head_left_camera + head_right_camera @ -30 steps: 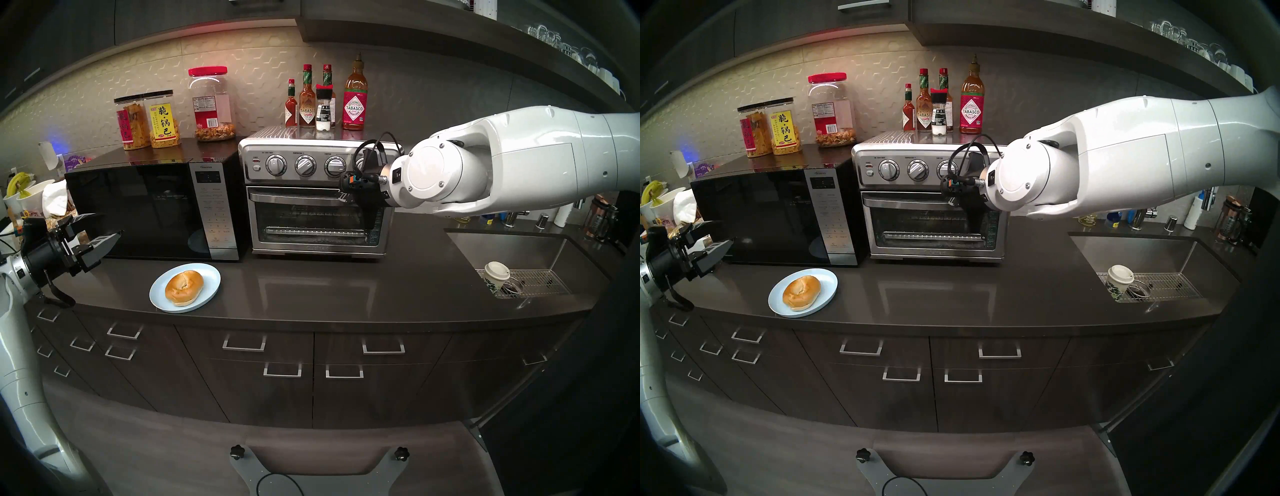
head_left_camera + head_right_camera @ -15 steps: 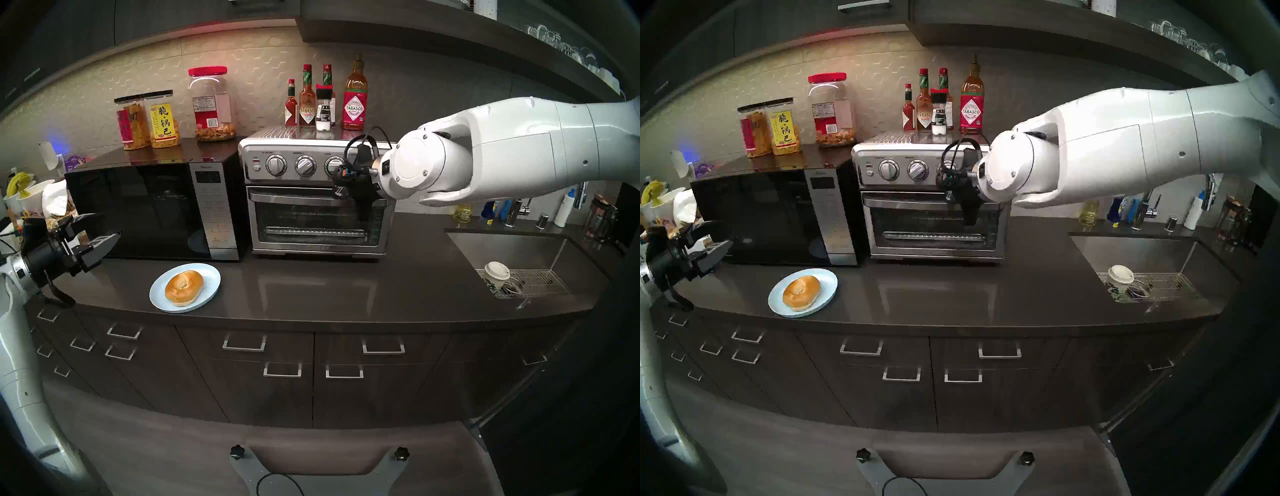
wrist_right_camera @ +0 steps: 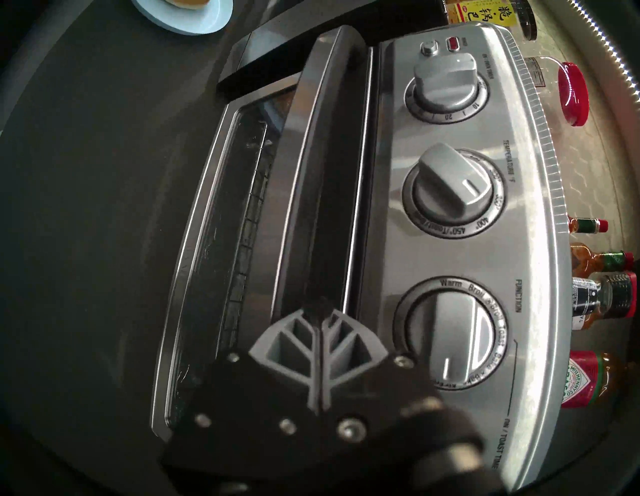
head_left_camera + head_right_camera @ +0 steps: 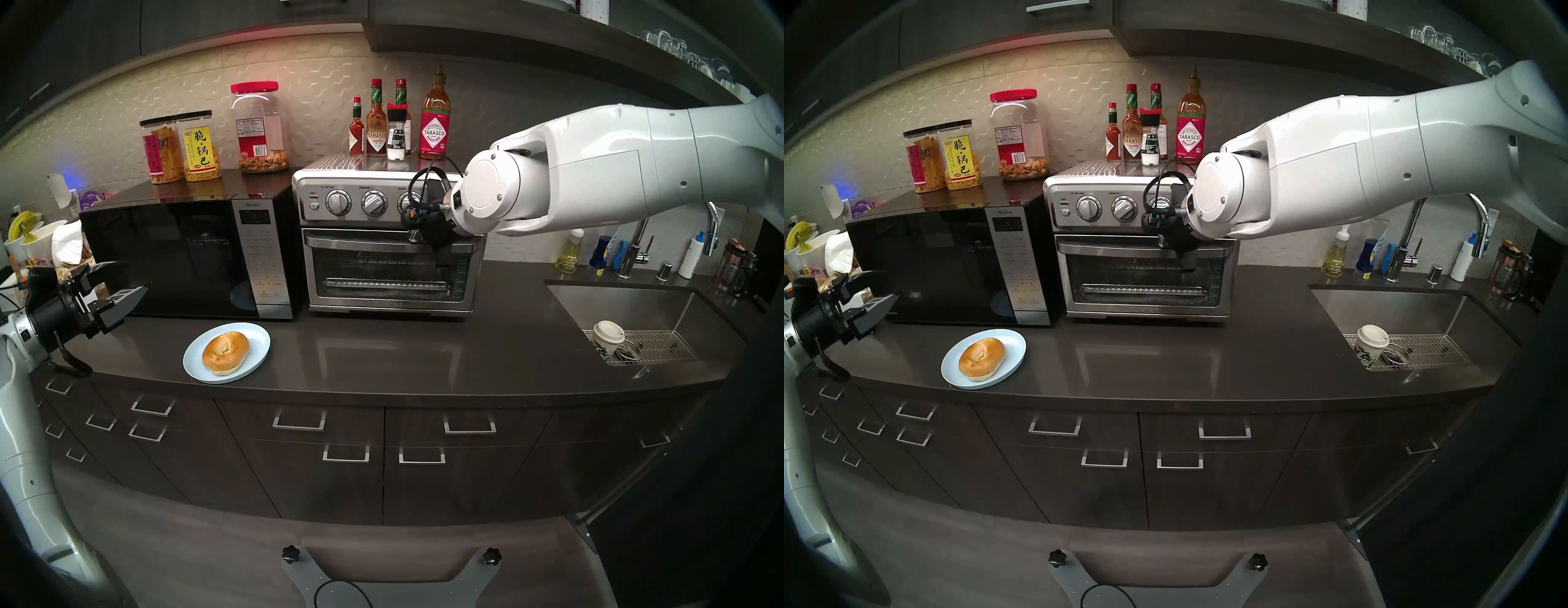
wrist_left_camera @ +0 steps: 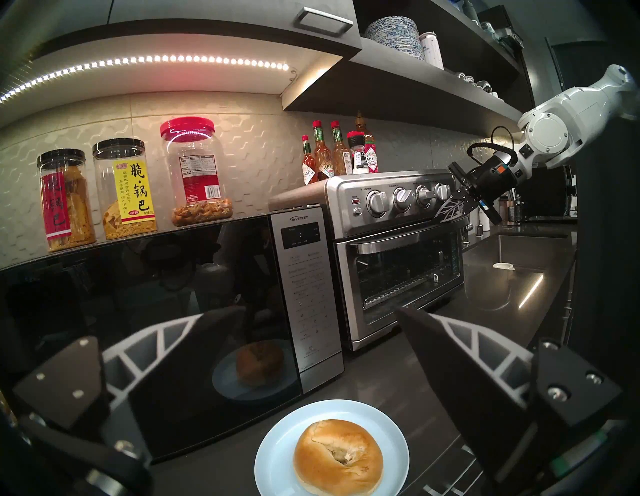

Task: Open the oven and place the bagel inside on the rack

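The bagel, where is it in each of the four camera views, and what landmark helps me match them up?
Head stereo left: bagel lower left of centre, on the blue plate.
Head stereo right: same spot, slightly further left.
Left wrist: bottom centre, close up.
Right wrist: a sliver at the top edge, left of centre.
Shared landmark: the oven, beyond the plate in every view.

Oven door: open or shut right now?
Shut. The oven door stands upright, flush under the knob panel, its bar handle still at the top.
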Available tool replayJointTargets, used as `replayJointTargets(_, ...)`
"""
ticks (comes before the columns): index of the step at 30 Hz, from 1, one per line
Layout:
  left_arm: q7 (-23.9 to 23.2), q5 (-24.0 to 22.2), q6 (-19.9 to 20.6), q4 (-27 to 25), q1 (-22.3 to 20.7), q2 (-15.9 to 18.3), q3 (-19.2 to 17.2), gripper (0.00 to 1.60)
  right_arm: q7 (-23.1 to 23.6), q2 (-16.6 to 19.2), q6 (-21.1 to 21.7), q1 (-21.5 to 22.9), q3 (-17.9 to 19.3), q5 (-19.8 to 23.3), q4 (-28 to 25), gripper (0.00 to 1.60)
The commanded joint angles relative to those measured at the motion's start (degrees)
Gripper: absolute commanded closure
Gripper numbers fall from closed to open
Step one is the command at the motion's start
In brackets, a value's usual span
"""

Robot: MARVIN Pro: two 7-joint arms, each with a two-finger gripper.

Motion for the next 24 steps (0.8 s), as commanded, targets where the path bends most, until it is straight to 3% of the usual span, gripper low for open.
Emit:
replayJointTargets(1,-0.09,-0.22,-0.09,-0.66,-0.32,0.21,-0.19,0.00,6.54,-3.09,-1.26,-0.99,-1.43,-0.62,4.09,1.60)
replayJointTargets(5,-0.09,-0.21,-0.09,-0.66,-0.32,0.21,-0.19,0.00,9.93,-3.33,-2.77,-0.98,-2.09,-0.83,5.09,1.60)
replayJointTargets(8,-0.10,-0.21,-0.09,-0.65,-0.33,0.21,-0.19,0.00,9.72,-2.51,-2.75,-1.20,-2.34,-1.13,3.60,1.60)
replayJointTargets(24,-0.12,-0.15,-0.09,-0.55,-0.36,0.24,-0.15,0.00,3.26,-0.27,-1.65,-5.90,-3.39,0.16,-1.74,1.60)
